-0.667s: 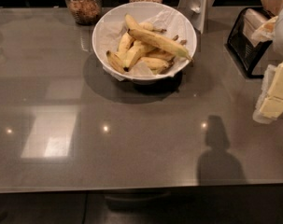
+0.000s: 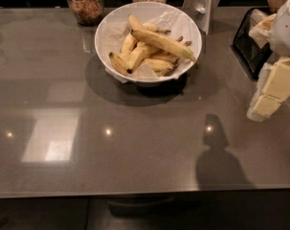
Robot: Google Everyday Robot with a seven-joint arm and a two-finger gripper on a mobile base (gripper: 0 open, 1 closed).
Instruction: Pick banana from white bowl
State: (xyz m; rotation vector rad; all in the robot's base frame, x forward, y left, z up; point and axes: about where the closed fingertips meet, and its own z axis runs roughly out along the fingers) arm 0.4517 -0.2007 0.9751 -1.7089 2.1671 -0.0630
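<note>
The table (image 2: 135,147) is grey and glossy. It reflects small light spots and a pale rectangle. The bowl (image 2: 111,28) stands at far centre. The banana (image 2: 161,42) lies on top of the pile inside it. A jar (image 2: 85,4) stands behind-left. The claw (image 2: 271,92) hangs at the right edge, well apart from the bowl. Whether it is apart or together cannot be told.

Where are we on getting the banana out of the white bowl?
Nothing looks done yet. The banana lies on top of the pile in the white bowl, untouched. In hand: the gripper hangs at the right edge of the view, well apart from the bowl. Left to do: reach over the bowl, grasp the banana and lift it clear.
</note>
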